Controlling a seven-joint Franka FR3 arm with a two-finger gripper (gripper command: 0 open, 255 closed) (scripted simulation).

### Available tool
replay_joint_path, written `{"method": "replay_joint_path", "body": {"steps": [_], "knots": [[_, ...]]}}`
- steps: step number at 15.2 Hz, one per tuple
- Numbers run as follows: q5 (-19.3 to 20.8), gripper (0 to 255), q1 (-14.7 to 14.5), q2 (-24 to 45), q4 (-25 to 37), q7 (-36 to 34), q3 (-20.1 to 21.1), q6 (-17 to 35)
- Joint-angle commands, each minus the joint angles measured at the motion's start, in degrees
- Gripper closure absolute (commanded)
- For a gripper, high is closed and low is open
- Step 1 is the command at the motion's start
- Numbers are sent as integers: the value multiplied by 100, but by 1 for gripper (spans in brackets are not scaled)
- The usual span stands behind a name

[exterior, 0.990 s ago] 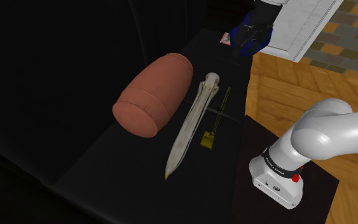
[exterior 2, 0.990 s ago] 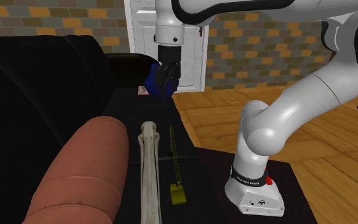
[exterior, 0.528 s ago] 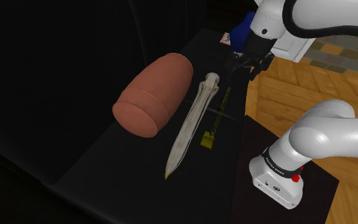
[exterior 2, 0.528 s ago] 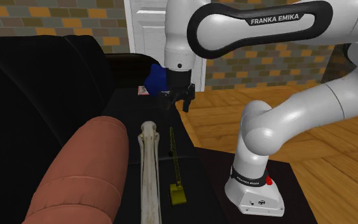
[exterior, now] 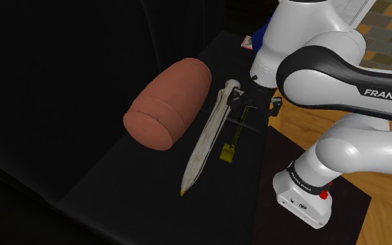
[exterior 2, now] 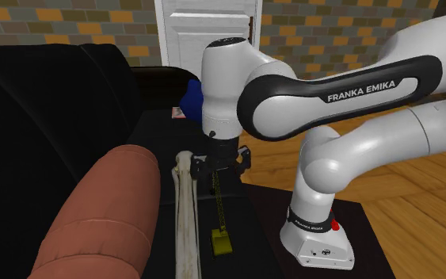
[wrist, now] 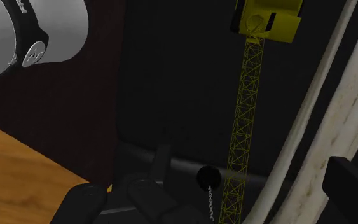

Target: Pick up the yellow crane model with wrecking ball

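Yellow crane (exterior 2: 219, 240), boom top hidden beneath the hand (exterior 2: 220, 167).

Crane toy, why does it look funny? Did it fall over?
The yellow crane seems to lie flat on the dark surface, boom stretched beside the long pale bone; its wrecking ball rests beside the boom instead of hanging.

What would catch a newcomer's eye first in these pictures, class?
The big reddish-brown cylinder lies on the dark surface, with the long pale beaked skull beside it. Next to the skull lies the slim yellow lattice-boom crane model, with the open black claw of the white arm hanging over its boom's ball end.
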State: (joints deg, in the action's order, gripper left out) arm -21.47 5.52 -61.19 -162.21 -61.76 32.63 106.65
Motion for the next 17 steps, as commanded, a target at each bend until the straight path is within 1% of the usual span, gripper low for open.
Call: {"method": "replay_joint_path", "body": {"steps": [1, 8, 11, 12, 17], "knots": [[-364, 0, 68, 98, -50, -866, 562, 172], [-682, 0, -13, 350, -440, -909, 925, 794], [-709, 0, -18, 378, -469, -912, 957, 849], [-711, 255, -22, 376, -467, -918, 960, 845], [-712, 255, -21, 379, -464, -920, 962, 846]]}}
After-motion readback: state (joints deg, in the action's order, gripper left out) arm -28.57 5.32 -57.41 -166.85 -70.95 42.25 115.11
